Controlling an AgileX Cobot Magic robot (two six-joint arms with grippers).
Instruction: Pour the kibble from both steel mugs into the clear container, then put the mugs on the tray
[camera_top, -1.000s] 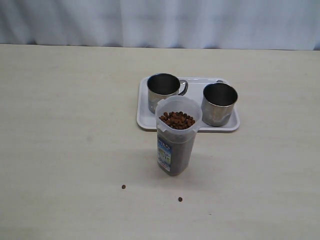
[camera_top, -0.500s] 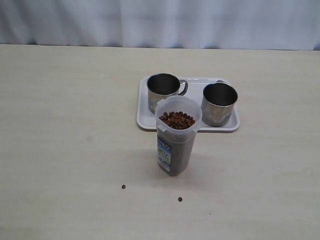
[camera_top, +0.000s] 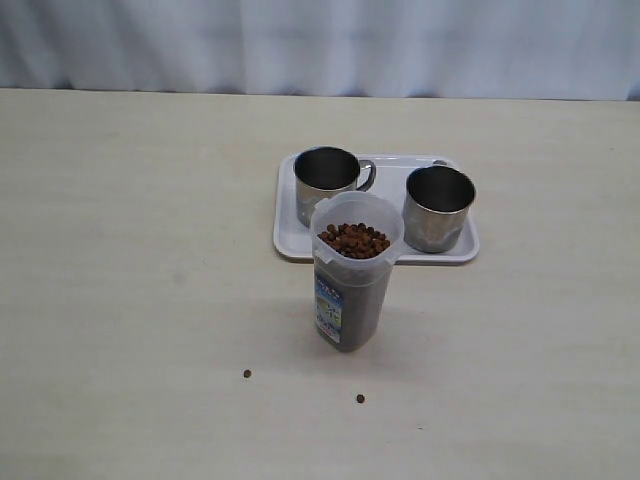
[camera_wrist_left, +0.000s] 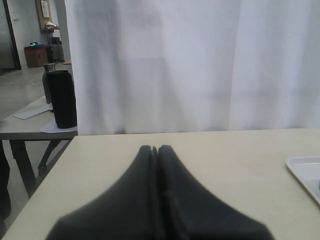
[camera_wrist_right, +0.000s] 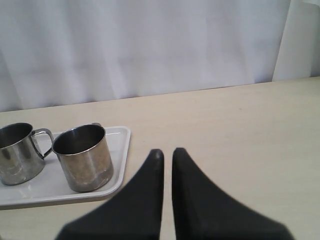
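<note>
The clear container (camera_top: 350, 290) stands upright in the middle of the table, filled nearly to its rim with kibble (camera_top: 353, 240). Behind it lies the white tray (camera_top: 390, 188), and both steel mugs stand upright on it: one at the left (camera_top: 325, 180), one at the right (camera_top: 438, 208). Neither arm shows in the exterior view. My left gripper (camera_wrist_left: 154, 148) is shut and empty above bare table, with a tray corner (camera_wrist_left: 305, 172) off to one side. My right gripper (camera_wrist_right: 167, 152) is shut on nothing, its fingers a sliver apart, beside the tray (camera_wrist_right: 119, 150) and the mugs (camera_wrist_right: 85, 157) (camera_wrist_right: 17, 152).
Two stray pellets (camera_top: 247, 373) (camera_top: 360, 398) lie on the table in front of the container. A white curtain hangs along the table's far edge. Past the table's end, a side table carries a dark bottle (camera_wrist_left: 62, 97).
</note>
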